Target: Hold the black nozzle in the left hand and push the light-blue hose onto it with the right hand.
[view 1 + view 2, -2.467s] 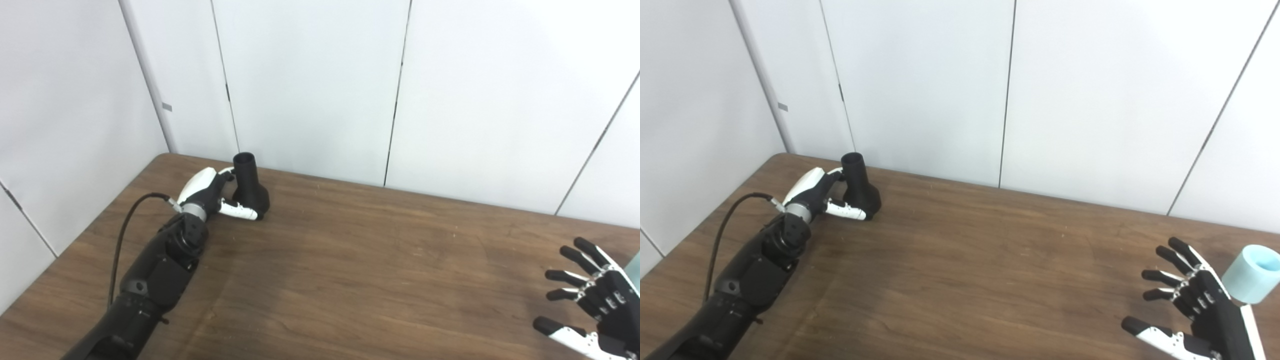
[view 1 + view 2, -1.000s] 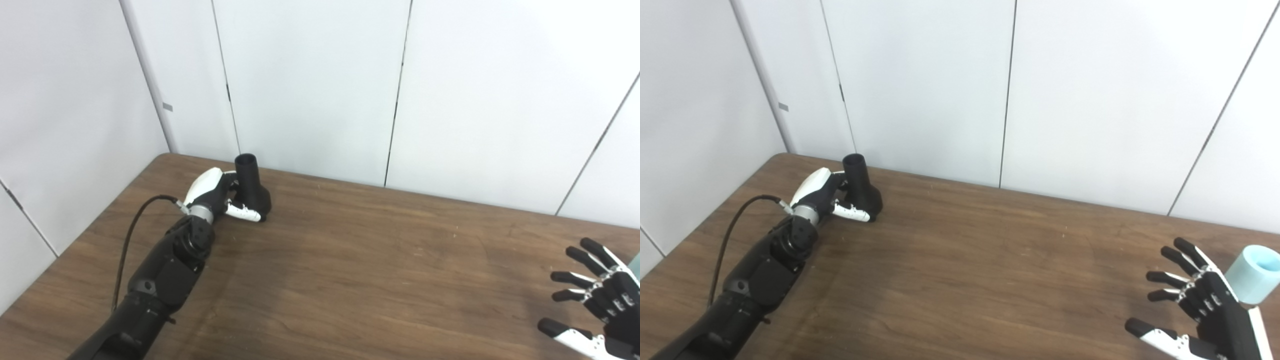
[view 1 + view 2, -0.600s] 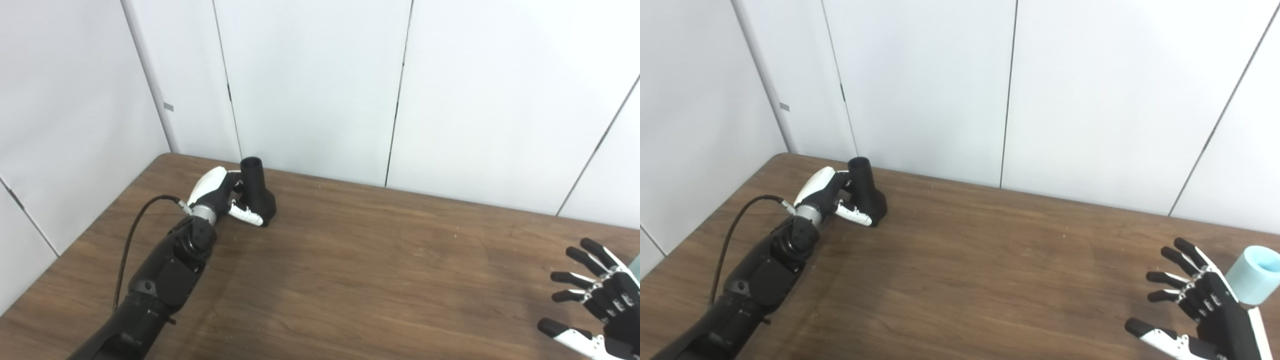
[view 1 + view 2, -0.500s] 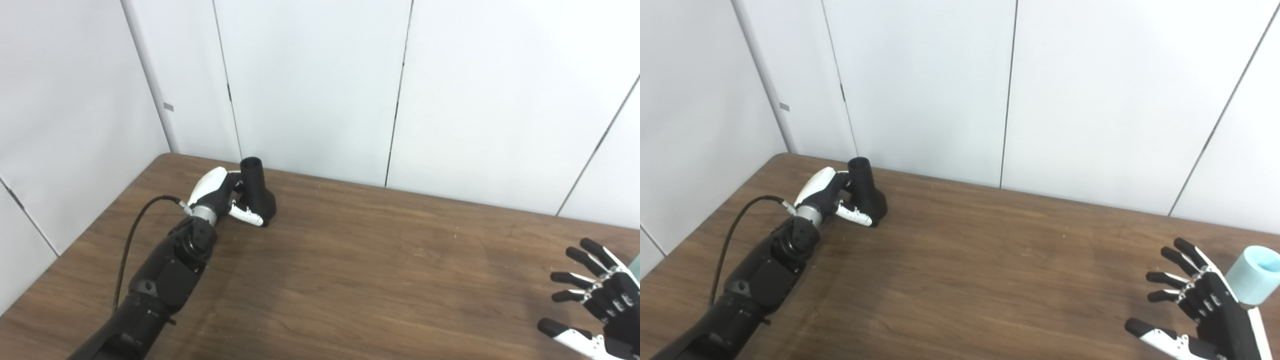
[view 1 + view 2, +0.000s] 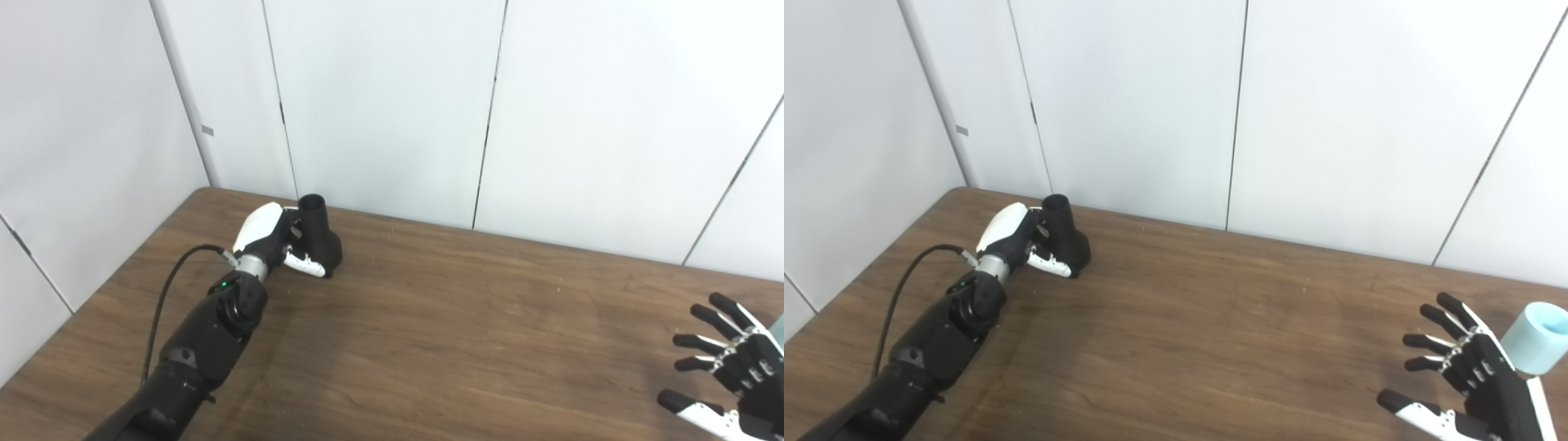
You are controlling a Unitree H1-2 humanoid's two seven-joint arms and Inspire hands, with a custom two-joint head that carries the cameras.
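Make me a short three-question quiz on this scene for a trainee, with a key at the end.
1. True or false: the right hand is holding the hose.
2. Which way does the nozzle's narrow open end point? A) up B) flat toward the right hand C) down into the table
3. Fill in: the left hand is at the nozzle near the table's far ____ corner.

Key: 1. False, its fingers are spread and the hose stands just beyond it. 2. A. 3. left.

A dark wood-grain table (image 5: 429, 343) stands in a corner of white panelled walls (image 5: 392, 98) with thin dark seams.
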